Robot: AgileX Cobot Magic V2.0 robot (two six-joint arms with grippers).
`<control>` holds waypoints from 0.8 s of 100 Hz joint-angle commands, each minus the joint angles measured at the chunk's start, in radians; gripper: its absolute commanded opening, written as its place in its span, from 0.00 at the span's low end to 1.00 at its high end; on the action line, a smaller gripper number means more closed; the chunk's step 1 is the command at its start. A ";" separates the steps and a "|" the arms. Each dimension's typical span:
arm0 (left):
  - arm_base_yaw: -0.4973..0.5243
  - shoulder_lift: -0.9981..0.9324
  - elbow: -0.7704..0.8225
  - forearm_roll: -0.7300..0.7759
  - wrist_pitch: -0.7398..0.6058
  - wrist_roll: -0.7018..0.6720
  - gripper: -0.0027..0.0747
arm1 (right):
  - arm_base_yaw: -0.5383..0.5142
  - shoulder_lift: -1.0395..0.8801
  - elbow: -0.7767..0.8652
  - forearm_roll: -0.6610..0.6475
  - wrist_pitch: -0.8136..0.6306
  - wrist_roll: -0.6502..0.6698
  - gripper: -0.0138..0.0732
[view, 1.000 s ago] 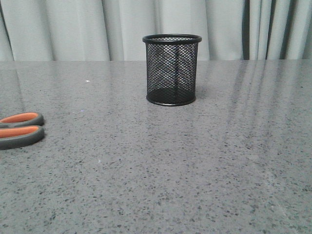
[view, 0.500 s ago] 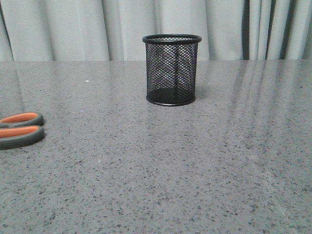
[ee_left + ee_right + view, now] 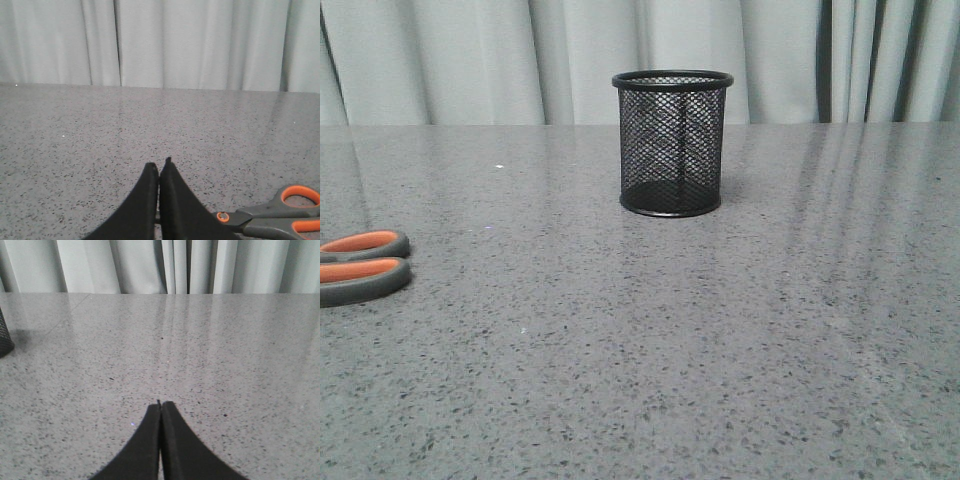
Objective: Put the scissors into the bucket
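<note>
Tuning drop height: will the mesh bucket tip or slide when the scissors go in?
Probably tippy: the bucket is taller than wide, and its open wire mesh suggests it is light. It may also slide, since its solid base sits on a glossy table. The scissors look long, so they would likely lean on the rim.

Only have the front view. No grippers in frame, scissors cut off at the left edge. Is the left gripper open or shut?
Observer: The left gripper is shut, fingers pressed together with nothing between them.
Operator: Where are the scissors relative to it?
Observer: In the left wrist view the scissors lie flat on the table, pivot right beside the fingers; the blades are hidden behind them.
Operator: Right side?
Observer: The right gripper is shut too, and holds nothing.
</note>
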 commanded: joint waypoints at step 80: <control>0.001 -0.023 -0.057 -0.692 -0.027 -0.010 0.01 | -0.008 -0.017 -0.083 0.628 -0.092 0.005 0.10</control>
